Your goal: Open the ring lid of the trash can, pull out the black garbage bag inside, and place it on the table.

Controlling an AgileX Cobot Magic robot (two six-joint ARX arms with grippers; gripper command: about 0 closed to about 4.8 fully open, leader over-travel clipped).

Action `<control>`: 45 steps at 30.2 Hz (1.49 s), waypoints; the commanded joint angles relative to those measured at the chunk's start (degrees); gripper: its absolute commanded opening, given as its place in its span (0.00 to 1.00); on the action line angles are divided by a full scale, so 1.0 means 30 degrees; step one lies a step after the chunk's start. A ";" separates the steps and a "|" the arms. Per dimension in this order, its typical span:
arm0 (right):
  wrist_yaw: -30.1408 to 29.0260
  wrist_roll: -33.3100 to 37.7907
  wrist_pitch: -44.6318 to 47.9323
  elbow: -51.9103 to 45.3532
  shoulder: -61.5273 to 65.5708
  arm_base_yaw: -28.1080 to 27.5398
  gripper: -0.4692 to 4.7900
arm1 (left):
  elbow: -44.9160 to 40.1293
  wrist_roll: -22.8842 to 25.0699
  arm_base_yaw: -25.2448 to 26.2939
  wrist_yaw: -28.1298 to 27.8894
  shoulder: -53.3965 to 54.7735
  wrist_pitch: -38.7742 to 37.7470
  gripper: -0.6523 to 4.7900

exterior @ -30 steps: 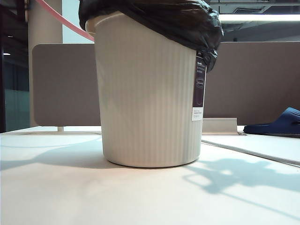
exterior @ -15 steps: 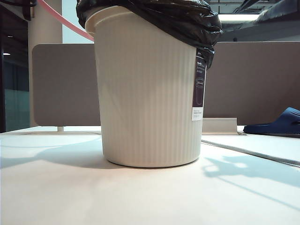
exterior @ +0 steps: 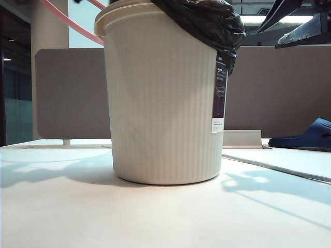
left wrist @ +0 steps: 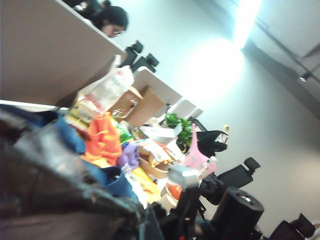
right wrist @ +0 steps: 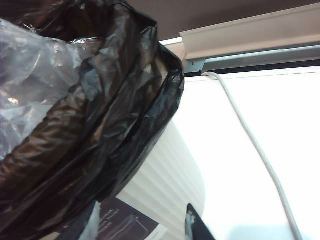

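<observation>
The cream ribbed trash can [exterior: 160, 103] stands mid-table [exterior: 155, 217]. Its black garbage bag [exterior: 207, 20] is bunched over the right rim, and the left rim is bare. The pink ring lid [exterior: 64, 19] slants up and away from the left rim. My right gripper [exterior: 268, 40] hangs open beside the bag's right edge. In its wrist view its jaws [right wrist: 145, 227] frame the can's dark label [right wrist: 130, 222] under the bag [right wrist: 100, 125]. My left gripper [left wrist: 142, 227] is shut, and the bag's blurred black plastic [left wrist: 50, 185] fills the space at its jaws. It is out of the exterior view.
A grey-brown partition [exterior: 67, 93] runs behind the can. A dark blue slipper [exterior: 305, 137] lies at the far right. In the right wrist view a white cable [right wrist: 250, 140] crosses the table [right wrist: 240, 100]. Boxes and clutter fill the left wrist view's background.
The bag has slid off the left part of the rim, baring it. The right gripper has come into view at the upper right. A second arc of the ring now shows.
</observation>
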 commanded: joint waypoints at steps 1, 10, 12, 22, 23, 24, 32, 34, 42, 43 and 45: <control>0.0022 -0.0044 0.0182 0.0095 -0.0066 0.0022 0.50 | 0.0860 0.0372 -0.0729 -0.0226 0.0605 0.0372 0.11; -0.0109 -0.0554 -0.0401 0.0095 -0.0066 0.0022 0.50 | 0.2251 0.0525 -0.1778 -0.0459 0.1537 0.0364 0.11; -0.0182 -0.0692 -0.0954 0.0095 -0.0066 0.0022 0.50 | 0.2484 0.0517 -0.1778 -0.0474 0.1566 0.0364 0.11; -0.4080 0.1151 -0.1078 0.0087 0.0248 -0.0087 0.67 | 0.2980 0.0510 -0.1763 -0.0423 0.1566 0.0364 0.11; -0.4371 0.1406 -0.0998 0.0087 0.0393 -0.0182 0.68 | 0.2980 0.0503 -0.1763 -0.0423 0.1566 0.0364 0.11; -0.4575 0.1632 -0.0969 0.0087 0.0423 -0.0277 0.69 | 0.2980 0.0488 -0.1763 -0.0401 0.1559 0.0364 0.11; -0.8306 0.3759 0.0189 0.0080 0.0627 -0.1858 0.72 | 0.3016 0.0372 -0.1763 0.0051 0.1559 0.0357 0.11; -0.9581 0.4393 0.0590 0.0029 0.0627 -0.2820 0.73 | 0.3016 0.0372 -0.1763 0.0182 0.1559 0.0357 0.11; -1.3799 1.1679 0.9078 -0.2521 0.0787 -0.6462 0.73 | 0.3031 0.0437 -0.1763 0.0452 0.1559 0.0372 0.11; -1.4061 1.2429 1.0098 -0.2907 0.0984 -0.6579 0.73 | 0.3031 0.0437 -0.1763 0.0452 0.1559 0.0379 0.11; -1.4251 1.3923 1.2386 -0.3701 0.1647 -0.6652 0.73 | 0.3038 0.0444 -0.1763 0.0452 0.1559 0.0379 0.11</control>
